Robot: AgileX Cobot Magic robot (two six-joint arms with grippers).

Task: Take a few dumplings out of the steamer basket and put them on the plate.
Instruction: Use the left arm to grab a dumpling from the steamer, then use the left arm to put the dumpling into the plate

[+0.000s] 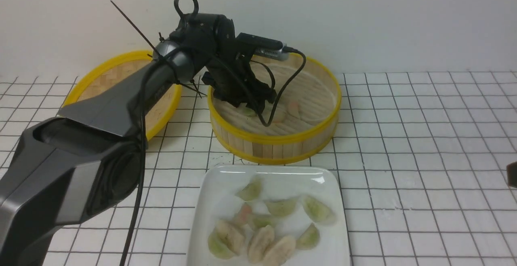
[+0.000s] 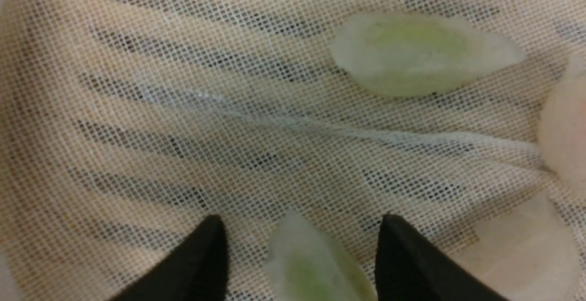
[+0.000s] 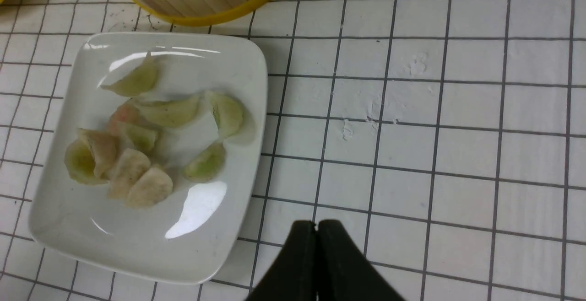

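The steamer basket (image 1: 278, 138) stands at the back centre, lined with mesh cloth, and my left gripper (image 1: 248, 104) reaches down inside it. In the left wrist view this gripper (image 2: 302, 222) is open, and a pale green dumpling (image 2: 311, 264) lies between its fingers with a gap on each side. Another green dumpling (image 2: 421, 54) and a pinkish one (image 2: 565, 131) lie farther off on the cloth. The white plate (image 1: 210, 185) sits in front of the basket and holds several dumplings (image 1: 278, 207). My right gripper (image 3: 317, 224) hangs shut and empty over the tiles, beside the plate (image 3: 137, 246).
A shallow yellow-rimmed woven lid (image 1: 117, 72) leans at the back left, partly behind my left arm. A white wall closes off the back. The table top is white tiles with dark grid lines (image 1: 424, 136), and the basket wall (image 3: 206, 3) stands close to the plate's far edge.
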